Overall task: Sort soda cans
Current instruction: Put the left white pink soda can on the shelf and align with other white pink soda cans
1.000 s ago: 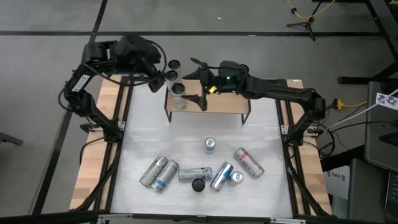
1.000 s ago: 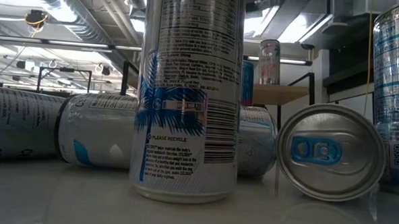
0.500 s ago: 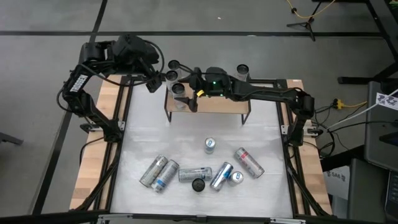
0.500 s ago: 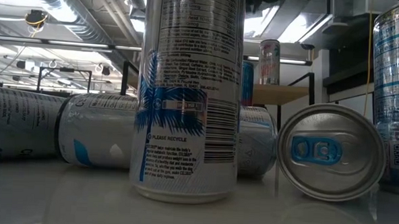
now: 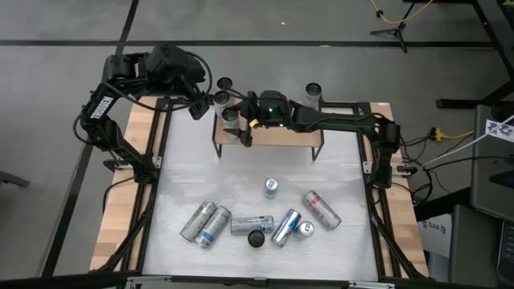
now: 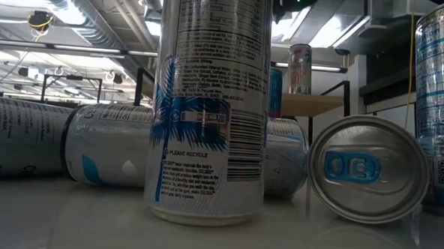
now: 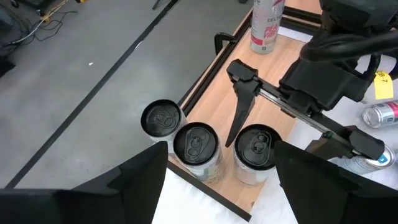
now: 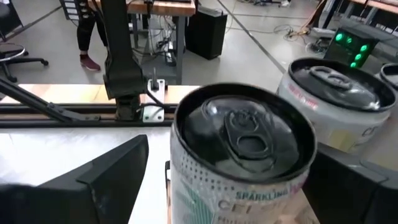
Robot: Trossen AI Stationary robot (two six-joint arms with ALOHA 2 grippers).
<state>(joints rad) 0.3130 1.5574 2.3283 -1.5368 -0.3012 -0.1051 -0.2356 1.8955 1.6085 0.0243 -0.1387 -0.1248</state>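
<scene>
Right pincer (image 5: 238, 128) spread wide around upright dark-topped soda can (image 5: 231, 117) on wooden shelf (image 5: 281, 136) above tabletop (image 5: 345, 168); left pincer (image 5: 210, 98) open nearby; likely light, slippery, dentable, best gripped mid-body.

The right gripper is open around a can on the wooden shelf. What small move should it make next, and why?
Probably close the fingers on it. The right gripper is open with one finger on each side of the dark-topped can, which stands upright on the wooden shelf beside two others. The can already fills the right wrist view, so nothing remains but gripping.
</scene>
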